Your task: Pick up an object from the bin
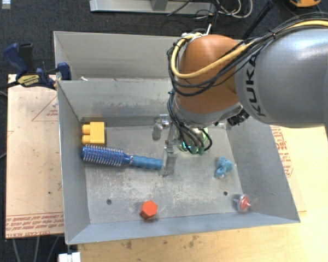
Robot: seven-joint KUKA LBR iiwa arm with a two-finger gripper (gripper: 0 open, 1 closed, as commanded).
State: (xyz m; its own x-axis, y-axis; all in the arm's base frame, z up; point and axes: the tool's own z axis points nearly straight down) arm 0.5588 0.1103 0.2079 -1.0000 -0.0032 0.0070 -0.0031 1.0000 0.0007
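My gripper hangs below the arm's wrist in the middle of the bin, its lower end down at the bin floor. It stands right at the handle end of a blue hairbrush, which lies flat with its bristled head pointing left. I cannot tell whether they touch. A small light-blue figure lies to the right of the gripper, apart from it. Something green and rounded shows just under the wrist; I cannot tell what it is.
A yellow toy block sits at the left, above the brush head. An orange-red small piece lies near the front wall. A red-and-white small thing rests in the front right corner. The arm covers the bin's back right.
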